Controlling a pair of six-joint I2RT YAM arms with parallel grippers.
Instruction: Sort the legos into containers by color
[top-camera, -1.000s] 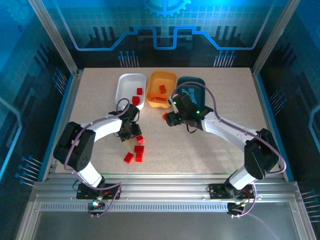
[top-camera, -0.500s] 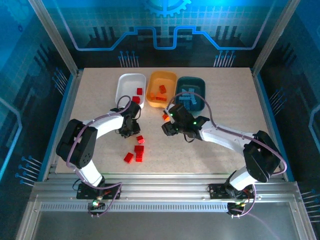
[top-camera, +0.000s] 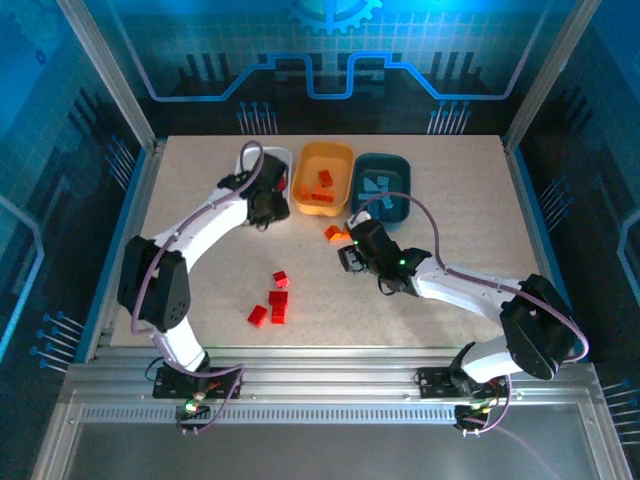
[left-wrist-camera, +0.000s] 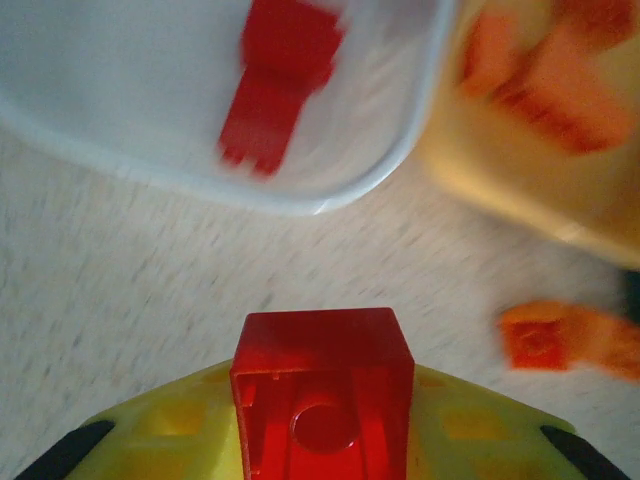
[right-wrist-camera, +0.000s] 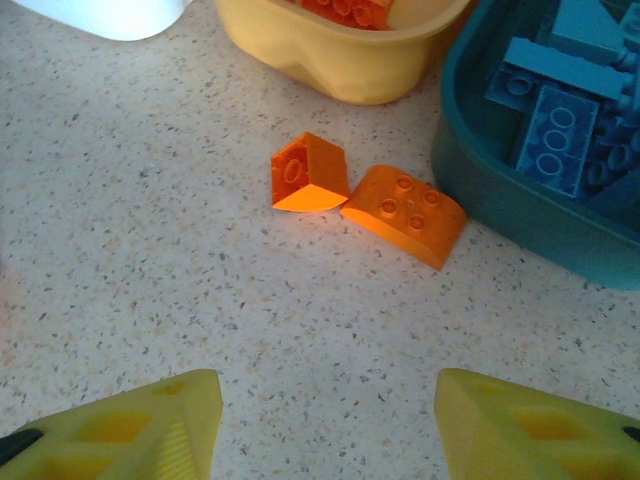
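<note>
The left gripper (top-camera: 263, 207) is clamped on a red brick (left-wrist-camera: 322, 390) just short of the white tub (left-wrist-camera: 300, 197) where reds belong, while the right gripper (right-wrist-camera: 320, 420) hangs open-jawed above two orange bricks (right-wrist-camera: 310, 172) on the table (right-wrist-camera: 150, 250) beside the orange tub (right-wrist-camera: 330, 62), seemingly lined up to pick

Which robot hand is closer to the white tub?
Left. The left gripper, shut on a red brick, is right at the white tub, by its near edge. The right gripper sits farther right, open, by two loose orange bricks.
</note>
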